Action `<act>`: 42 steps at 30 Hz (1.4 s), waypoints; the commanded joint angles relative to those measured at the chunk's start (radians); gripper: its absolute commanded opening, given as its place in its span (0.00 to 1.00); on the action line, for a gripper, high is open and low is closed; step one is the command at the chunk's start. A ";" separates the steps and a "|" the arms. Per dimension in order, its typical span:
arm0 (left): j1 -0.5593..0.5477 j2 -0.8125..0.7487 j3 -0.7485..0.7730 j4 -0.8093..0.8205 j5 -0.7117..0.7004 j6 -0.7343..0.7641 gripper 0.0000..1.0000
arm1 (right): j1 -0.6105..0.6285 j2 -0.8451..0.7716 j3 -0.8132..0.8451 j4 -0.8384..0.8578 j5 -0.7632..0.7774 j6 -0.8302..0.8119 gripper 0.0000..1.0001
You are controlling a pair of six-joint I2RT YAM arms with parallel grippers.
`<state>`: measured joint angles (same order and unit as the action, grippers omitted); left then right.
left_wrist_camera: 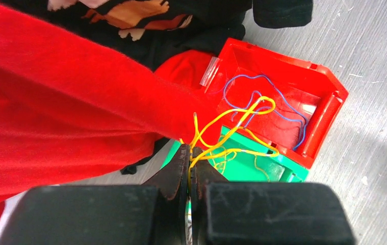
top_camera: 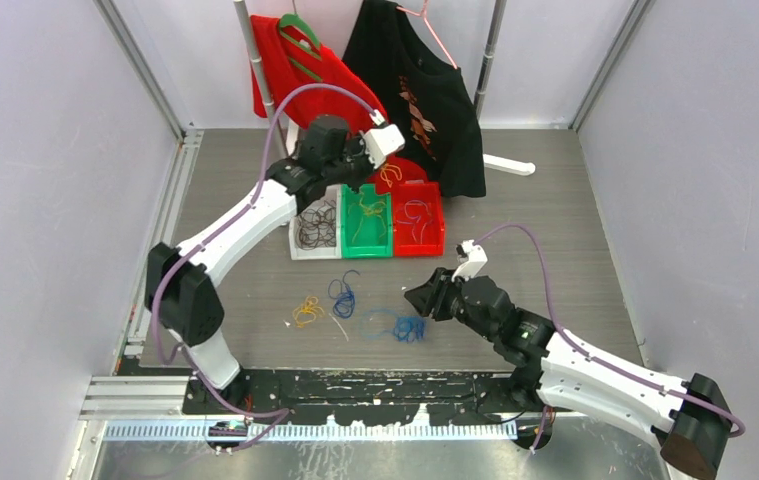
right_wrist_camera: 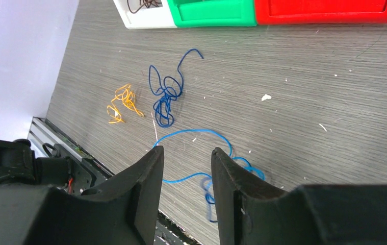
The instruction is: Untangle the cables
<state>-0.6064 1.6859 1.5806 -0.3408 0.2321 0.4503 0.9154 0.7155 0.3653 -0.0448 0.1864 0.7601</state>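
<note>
Only close-up: yellow cable (left_wrist_camera: 265, 98), left hand (left_wrist_camera: 190, 153).

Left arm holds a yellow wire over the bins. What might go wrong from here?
1. The thin yellow wire clamped in the left gripper loops out over the red plastic bin holding a blue wire; released here, it may miss the green plastic bin.
2. The red hanging garment lies right beside that gripper and could snag the wire.
</note>
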 commanded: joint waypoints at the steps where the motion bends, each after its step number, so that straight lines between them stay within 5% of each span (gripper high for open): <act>1: 0.007 0.072 0.021 0.134 0.041 -0.060 0.00 | 0.005 -0.045 -0.018 0.014 0.044 0.038 0.45; 14: 0.060 0.269 0.055 0.027 -0.058 -0.164 0.00 | 0.005 -0.071 -0.004 -0.006 0.054 0.028 0.45; 34: -0.004 0.366 0.024 -0.080 -0.194 0.007 0.00 | 0.004 -0.067 0.055 -0.054 0.076 0.018 0.44; 39: -0.004 0.304 0.001 -0.077 -0.166 -0.007 0.10 | 0.005 -0.070 0.062 -0.067 0.075 0.016 0.44; 42: -0.003 0.287 0.039 -0.146 -0.145 -0.011 0.29 | 0.005 -0.067 0.070 -0.068 0.074 0.013 0.43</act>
<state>-0.6136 2.0510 1.5806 -0.4263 0.0551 0.4500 0.9154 0.6586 0.3840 -0.1299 0.2386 0.7815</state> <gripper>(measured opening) 0.191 0.438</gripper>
